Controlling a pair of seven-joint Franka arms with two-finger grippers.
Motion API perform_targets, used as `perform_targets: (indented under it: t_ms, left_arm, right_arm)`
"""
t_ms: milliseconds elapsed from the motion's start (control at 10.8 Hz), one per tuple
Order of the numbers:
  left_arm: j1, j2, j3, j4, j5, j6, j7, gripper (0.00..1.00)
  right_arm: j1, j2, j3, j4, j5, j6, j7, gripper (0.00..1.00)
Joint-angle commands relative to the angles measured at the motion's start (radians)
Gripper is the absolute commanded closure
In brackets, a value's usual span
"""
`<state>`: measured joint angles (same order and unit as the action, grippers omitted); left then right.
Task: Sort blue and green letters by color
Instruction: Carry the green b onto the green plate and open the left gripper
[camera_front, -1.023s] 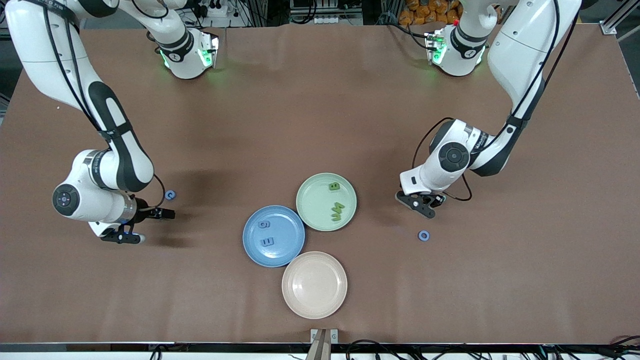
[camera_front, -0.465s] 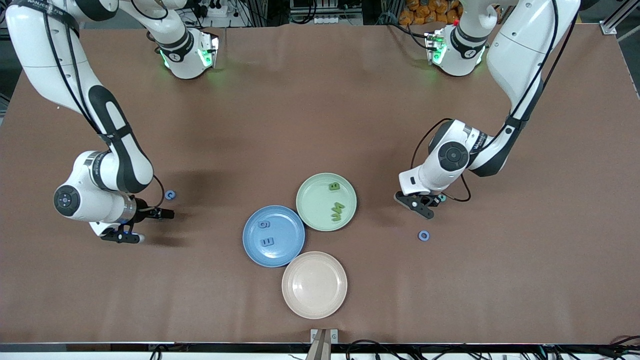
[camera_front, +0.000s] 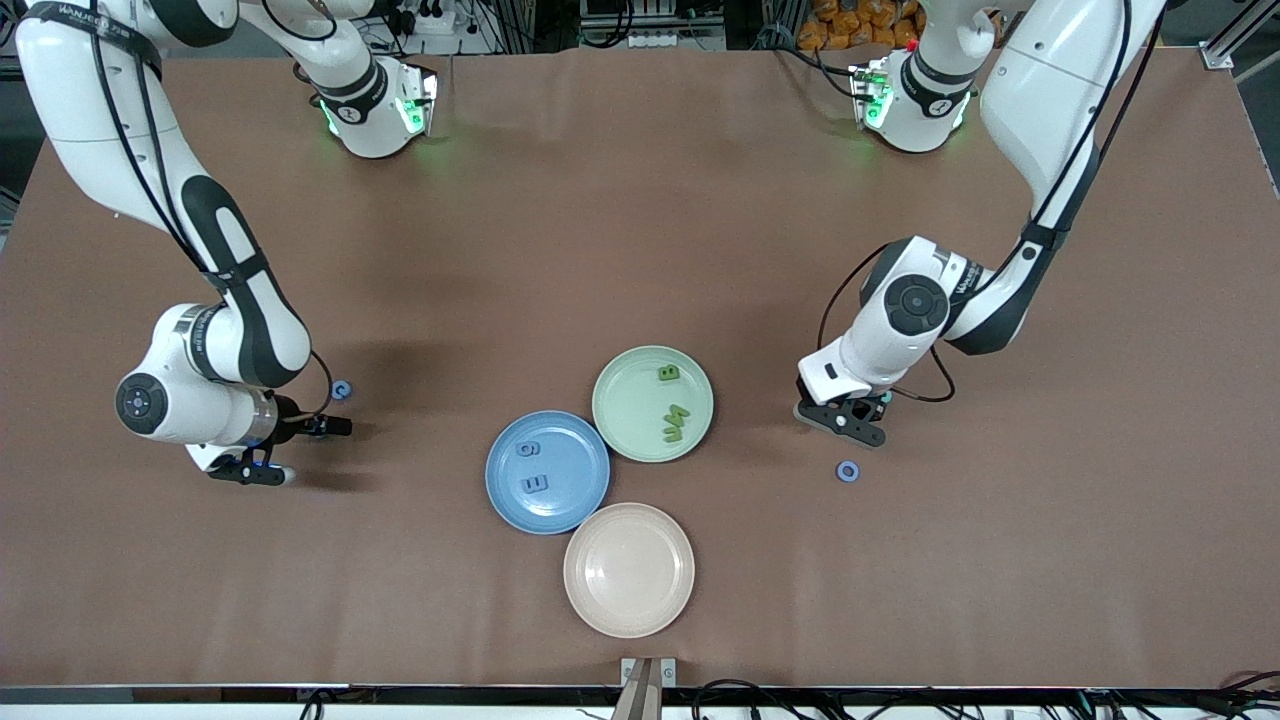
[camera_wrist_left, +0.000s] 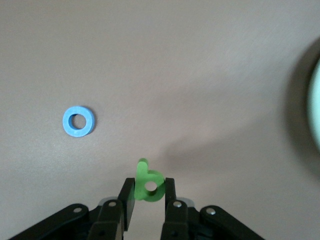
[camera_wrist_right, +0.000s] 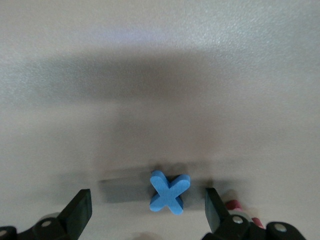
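While the left gripper (camera_wrist_left: 148, 200) pinches a small lime-green letter b (camera_wrist_left: 148, 183), the right gripper (camera_wrist_right: 145, 210) hangs spread wide around a flat blue letter X (camera_wrist_right: 169, 192).

Both arms bend at the elbow, wrists low over the brown table (camera_front: 640, 250). A blue ring-shaped letter O (camera_front: 848, 470) lies near the left gripper; a blue letter C (camera_front: 341, 389) lies toward the right arm's end. Mid-table, the green plate (camera_front: 625, 410) holds three green letters (camera_front: 675, 422) and the blue plate (camera_front: 570, 490) two blue ones (camera_front: 536, 483); a pale pink plate (camera_front: 629, 570) sits near the front edge.
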<state>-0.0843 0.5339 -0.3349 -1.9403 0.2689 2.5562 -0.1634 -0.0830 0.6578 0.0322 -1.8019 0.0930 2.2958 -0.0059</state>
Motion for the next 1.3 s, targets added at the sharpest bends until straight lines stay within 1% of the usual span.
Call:
perform_targets:
  t_ms: [0,93,372,465,651,744,837,930,1116,1209]
  left_arm:
    - [-0.021,-0.006,-0.094,0.098,0.004,-0.089,-0.276,1.0]
    - [-0.064,0.024,-0.104,0.145,0.004,-0.09,-0.374,1.0]
    - [-0.231,0.112,-0.095,0.253,0.012,-0.09,-0.678,1.0]
    - [-0.268,0.141,-0.082,0.286,0.013,-0.09,-0.732,1.0]
    - [-0.29,0.179,-0.078,0.308,0.015,-0.086,-0.755,0.99]
    - [-0.301,0.195,-0.076,0.32,0.016,-0.082,-0.755,0.86]
    - [-0.301,0.204,-0.075,0.334,0.016,-0.08,-0.752,0.49]
    - [-0.302,0.196,-0.056,0.336,0.024,-0.08,-0.746,0.0]
    - [-0.281,0.143,-0.049,0.334,0.114,-0.08,-0.754,0.0]
    - [-0.252,0.105,-0.047,0.333,0.118,-0.085,-0.751,0.0]
  right_arm:
    - [-0.014,0.0,0.011,-0.001,-0.018,0.008,-0.061,0.68]
    - [-0.014,0.0,0.011,0.0,-0.018,0.008,-0.063,1.0]
    - [-0.012,0.0,0.012,0.0,-0.018,0.005,-0.065,1.0]
    - [-0.009,-0.001,0.012,0.003,-0.016,0.001,-0.065,1.0]
    - [0.018,-0.009,0.02,0.016,-0.006,-0.006,-0.048,1.0]
    - [0.054,-0.009,0.02,0.039,-0.001,-0.009,-0.016,1.0]
    - [0.086,-0.007,0.02,0.056,0.001,-0.007,0.038,1.0]
    - [0.13,-0.004,0.023,0.088,0.008,-0.007,0.102,1.0]
    - [0.228,0.002,0.025,0.139,0.033,-0.006,0.29,1.0]
    - [0.271,0.005,0.025,0.169,0.059,-0.006,0.378,1.0]
